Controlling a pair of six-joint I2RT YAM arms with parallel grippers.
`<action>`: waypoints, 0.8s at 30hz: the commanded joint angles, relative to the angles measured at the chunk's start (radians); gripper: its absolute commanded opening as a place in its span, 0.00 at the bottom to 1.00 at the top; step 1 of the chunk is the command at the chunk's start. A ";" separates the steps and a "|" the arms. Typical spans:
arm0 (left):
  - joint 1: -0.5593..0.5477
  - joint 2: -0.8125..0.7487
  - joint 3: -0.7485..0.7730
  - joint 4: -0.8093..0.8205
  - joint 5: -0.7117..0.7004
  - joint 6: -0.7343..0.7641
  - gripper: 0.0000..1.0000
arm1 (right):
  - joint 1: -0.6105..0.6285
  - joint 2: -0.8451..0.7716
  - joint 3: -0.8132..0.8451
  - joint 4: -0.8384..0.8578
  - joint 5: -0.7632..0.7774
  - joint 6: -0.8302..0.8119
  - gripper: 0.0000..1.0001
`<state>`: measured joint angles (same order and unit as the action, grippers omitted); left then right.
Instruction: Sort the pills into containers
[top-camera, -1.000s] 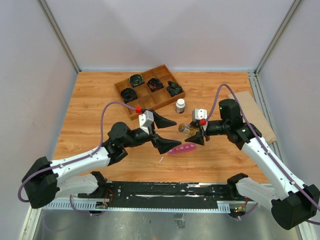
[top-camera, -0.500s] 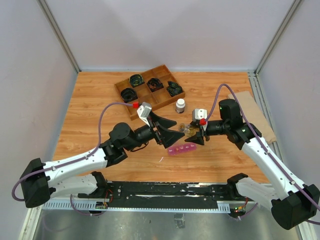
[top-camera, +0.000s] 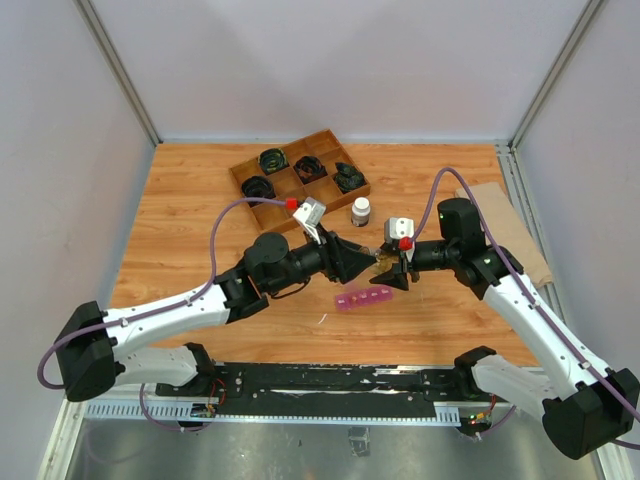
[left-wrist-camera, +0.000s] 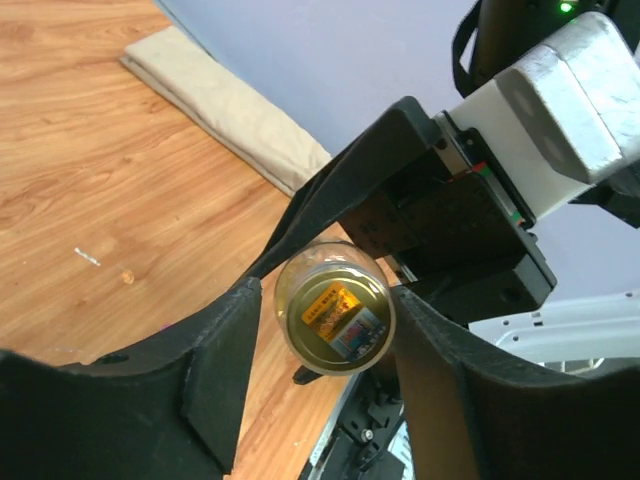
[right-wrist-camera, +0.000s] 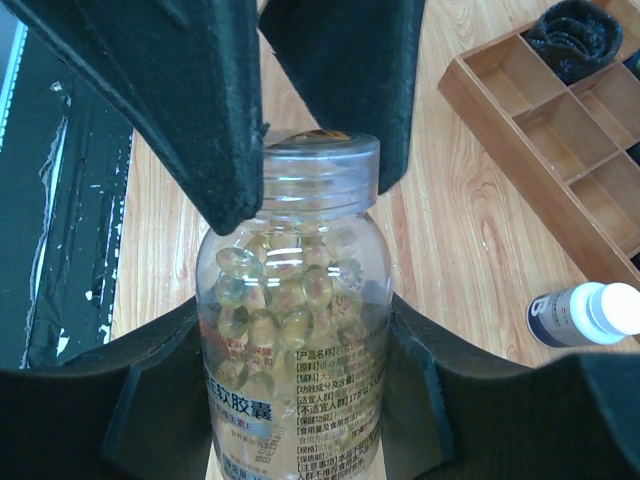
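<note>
- Pills (right-wrist-camera: 285, 290), pale yellow capsules, fill a clear jar (right-wrist-camera: 290, 400) held on its side above the table (top-camera: 190, 200), between the two arms.
- Right claw (top-camera: 396, 268) is clamped on the jar's body.
- Left claw (left-wrist-camera: 325, 300) is spread, its fingers straddling the jar's top end, with a sliver of gap on one side.
- Containers (top-camera: 362, 298), a pink strip, lie on the table just near of the jar; neither claw touches them.
- A wooden tray (top-camera: 300, 185) and a white-capped bottle (top-camera: 360, 211) stand farther back.
</note>
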<state>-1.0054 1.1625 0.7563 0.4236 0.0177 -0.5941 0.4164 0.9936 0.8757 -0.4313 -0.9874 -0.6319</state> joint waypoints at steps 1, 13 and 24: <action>-0.008 0.004 0.041 -0.006 0.029 0.002 0.54 | -0.011 -0.004 0.008 0.015 -0.026 0.008 0.01; -0.003 -0.052 -0.067 0.173 0.261 0.370 0.19 | -0.011 -0.006 0.009 0.014 -0.032 0.011 0.01; 0.124 0.064 -0.004 0.139 0.509 0.561 0.27 | -0.011 -0.009 0.008 0.015 -0.030 0.012 0.01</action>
<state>-0.9150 1.1893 0.7258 0.5575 0.4110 -0.1135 0.4164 0.9928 0.8757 -0.4191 -0.9936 -0.6586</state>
